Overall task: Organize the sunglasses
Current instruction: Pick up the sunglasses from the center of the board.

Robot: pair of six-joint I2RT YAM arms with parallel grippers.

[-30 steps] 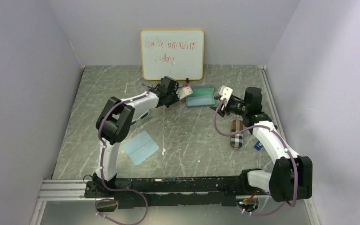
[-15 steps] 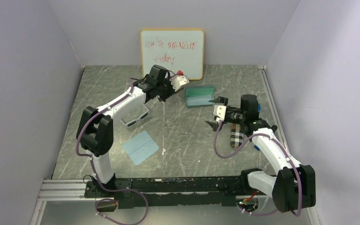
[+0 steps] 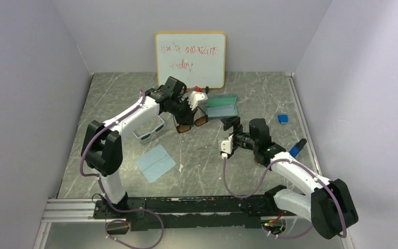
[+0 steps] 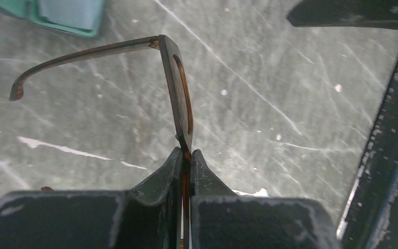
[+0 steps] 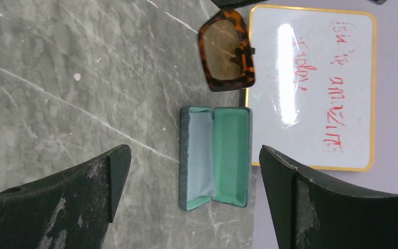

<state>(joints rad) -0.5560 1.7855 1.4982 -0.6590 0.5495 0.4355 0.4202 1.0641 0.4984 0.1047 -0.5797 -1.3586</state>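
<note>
The brown glasses (image 4: 181, 104) are pinched by the left gripper (image 4: 185, 158), jaws clenched tight on the bridge between the lenses, and are held clear of the table (image 3: 207, 155), just above ctr in the top view. One temple is seen swung out toward the upper left of the left wrist view (the other is hidden behind the fingers). The right gripper (image 3: 228, 136) is spread wide w/ nothing in it, right of ctr and just below the open case (image 5: 215, 158), which lies lid-up beside the whiteboard (image 3: 190, 59). The white glasses (image 3: 151, 130) are left lying on the table, left of ctr, near the cloth (image 3: 155, 162). The step in hand is judged to be getting the brown pair into the case. For that to be done well, the temples should prob. be folded first, w/ the free gripper used as a stop. The frame's long axis should be lined up w/ the case's long axis. Since the hold is thin, swinging should be avoided, and the pair should be lowered until it is seated in the lined half before the grip is let go.
</note>
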